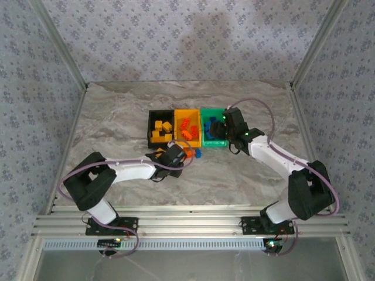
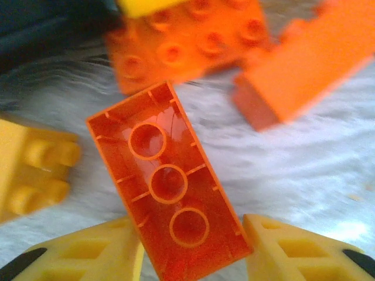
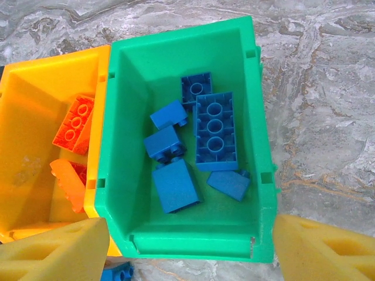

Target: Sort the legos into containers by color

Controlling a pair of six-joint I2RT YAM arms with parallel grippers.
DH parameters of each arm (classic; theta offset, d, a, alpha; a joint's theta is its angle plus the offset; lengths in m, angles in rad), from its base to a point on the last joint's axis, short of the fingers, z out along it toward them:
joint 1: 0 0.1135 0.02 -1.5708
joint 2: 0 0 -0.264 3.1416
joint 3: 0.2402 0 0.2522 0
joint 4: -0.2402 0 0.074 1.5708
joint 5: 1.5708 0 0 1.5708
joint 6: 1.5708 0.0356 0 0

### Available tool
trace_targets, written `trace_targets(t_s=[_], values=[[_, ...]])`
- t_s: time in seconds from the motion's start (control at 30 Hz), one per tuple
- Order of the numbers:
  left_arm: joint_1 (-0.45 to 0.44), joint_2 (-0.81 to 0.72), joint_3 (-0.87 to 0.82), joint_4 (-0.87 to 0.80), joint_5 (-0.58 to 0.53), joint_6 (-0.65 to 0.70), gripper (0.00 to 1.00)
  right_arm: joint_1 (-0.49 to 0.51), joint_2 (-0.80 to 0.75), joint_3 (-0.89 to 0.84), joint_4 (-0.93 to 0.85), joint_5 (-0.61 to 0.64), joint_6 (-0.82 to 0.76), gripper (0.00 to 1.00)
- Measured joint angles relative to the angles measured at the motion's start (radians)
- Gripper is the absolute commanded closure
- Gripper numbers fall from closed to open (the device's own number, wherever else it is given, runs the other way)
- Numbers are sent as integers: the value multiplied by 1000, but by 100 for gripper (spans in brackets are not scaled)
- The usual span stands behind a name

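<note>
The left claw (image 2: 193, 260) straddles an upside-down orange brick (image 2: 167, 187) on the counter (image 2: 304, 170), with loose legos (image 2: 181, 52) in orange and yellow around it; the right claw (image 3: 190, 249) hangs wide and empty over the green bin (image 3: 120, 117), where blue legos (image 3: 215, 132) lie; orange ones sit in the yellow-orange bin (image 3: 35, 105) touching its side.

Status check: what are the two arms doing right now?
Left gripper flanks upside-down orange brick, grip unclear. Right gripper open above green bin, blue bricks inside. Loose orange bricks and a yellow brick crowd the left pick.
</note>
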Motion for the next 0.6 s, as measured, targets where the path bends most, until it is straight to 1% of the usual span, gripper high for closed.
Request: trace_targets(t_s=[0.07, 0.1, 0.23, 0.37, 0.5, 0.53, 0.6], values=[[-25, -16, 0, -7, 3, -8, 42, -3, -8, -7, 2, -1, 2, 24], [-34, -26, 0, -12, 2, -12, 41, -6, -11, -9, 2, -2, 3, 24], [-23, -43, 1, -30, -36, -18, 39, -10, -14, -9, 6, -4, 10, 24], [2, -3, 24, -44, -65, -17, 37, -10, -14, -9, 6, -8, 11, 24], [14, 68, 65, -43, -74, -15, 36, -10, -19, -16, 6, -9, 11, 24], [13, 70, 70, -42, -76, -14, 38, -10, -22, -19, 6, -9, 11, 24], [14, 78, 76, -39, -72, -14, 44, -10, -27, -23, 6, -10, 11, 24]])
